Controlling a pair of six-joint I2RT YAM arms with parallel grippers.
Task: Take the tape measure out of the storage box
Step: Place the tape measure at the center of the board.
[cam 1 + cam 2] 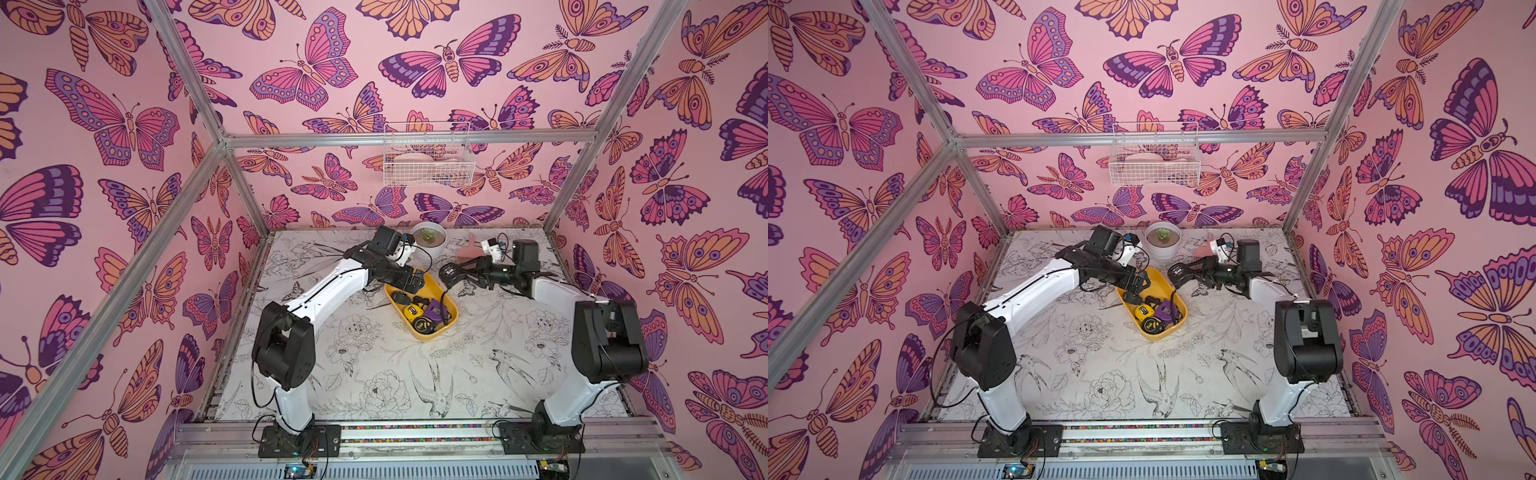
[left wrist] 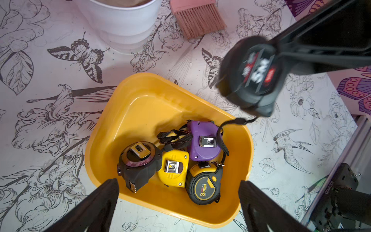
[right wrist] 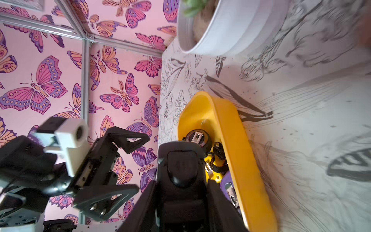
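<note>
We note right claw (image 1: 455, 277) clamped on black tape measure (image 2: 252, 76), held aloft just beside storage box (image 2: 140, 112), presumably for carrying off; left claw (image 2: 178, 181) gapes wide above box, poised for four other measures (image 2: 202, 140)

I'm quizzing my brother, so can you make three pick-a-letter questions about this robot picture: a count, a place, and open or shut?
1. Tape measures in the storage box? A) two B) four C) six
2. Where is the red-labelled black tape measure? A) storage box B) right end effector C) left end effector
3. The left end effector is: A) open B) shut on a tape measure C) shut on the box
B: black, yellow, purple and black-and-yellow ones lie inside. B: it is clamped there, outside the box. A: its jaws stand wide apart.
</note>
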